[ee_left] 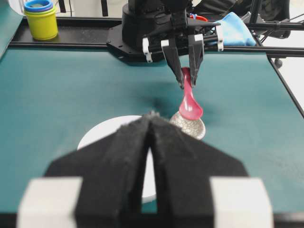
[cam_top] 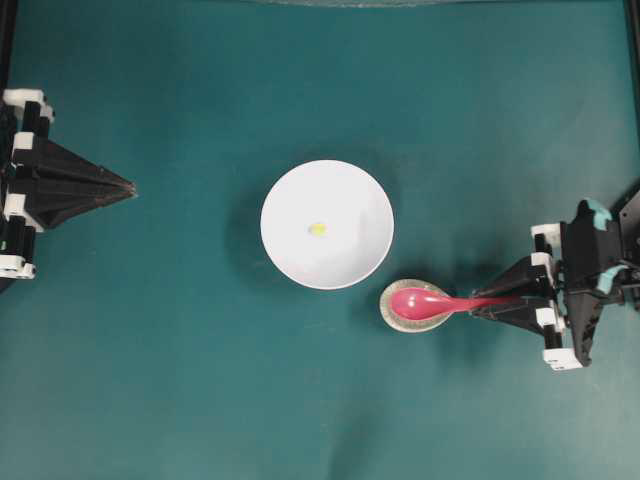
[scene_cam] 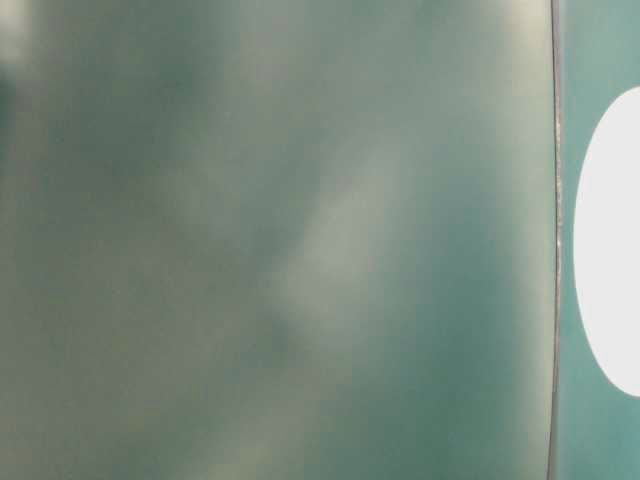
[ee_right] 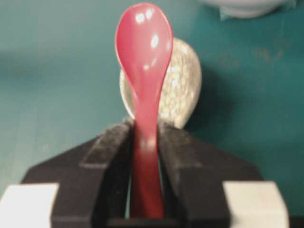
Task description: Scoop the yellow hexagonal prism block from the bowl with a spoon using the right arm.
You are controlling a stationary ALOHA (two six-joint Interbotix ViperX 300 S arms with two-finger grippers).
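White bowl, yellow block inside

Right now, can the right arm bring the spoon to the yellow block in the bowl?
Probably yes. The right tool grips the spoon by its handle, and the bowl lies open just beside it, with nothing over the yellow block.

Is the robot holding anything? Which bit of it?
Yes. The right hand holds the spoon by its handle, scoop pointing away over the spoon rest. The left hand is shut and holds nothing.
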